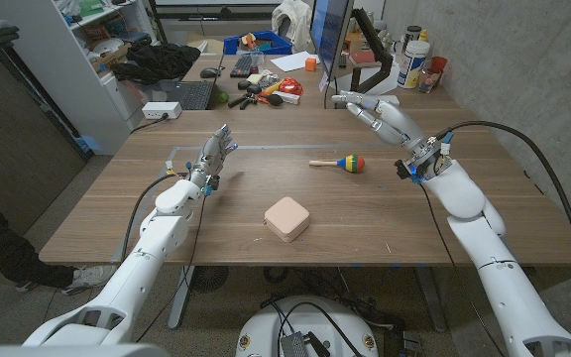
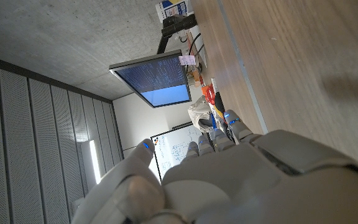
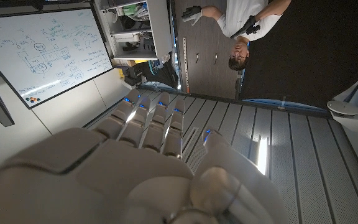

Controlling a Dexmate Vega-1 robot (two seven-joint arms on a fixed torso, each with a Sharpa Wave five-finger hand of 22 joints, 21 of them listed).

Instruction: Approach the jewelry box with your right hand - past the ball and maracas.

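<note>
A pale pink jewelry box (image 1: 286, 218) with rounded corners sits closed on the wooden table (image 1: 117, 213), near the front middle. A maraca (image 1: 341, 163) with a rainbow-striped head lies behind it, a little to the right. My right hand (image 1: 373, 109) is raised over the table's far right part, beyond the maraca and far from the box, its fingers (image 3: 148, 118) spread and holding nothing. My left hand (image 1: 213, 157) hovers over the left middle of the table with fingers (image 2: 219, 134) stretched out and nothing in them.
Behind the table stands a cluttered desk with a monitor (image 1: 329, 30), a keyboard (image 1: 242, 66), tools and bottles (image 1: 414, 61). A shelf (image 1: 87, 40) stands at the far left. A person (image 3: 241, 25) shows in the right wrist view, across the room.
</note>
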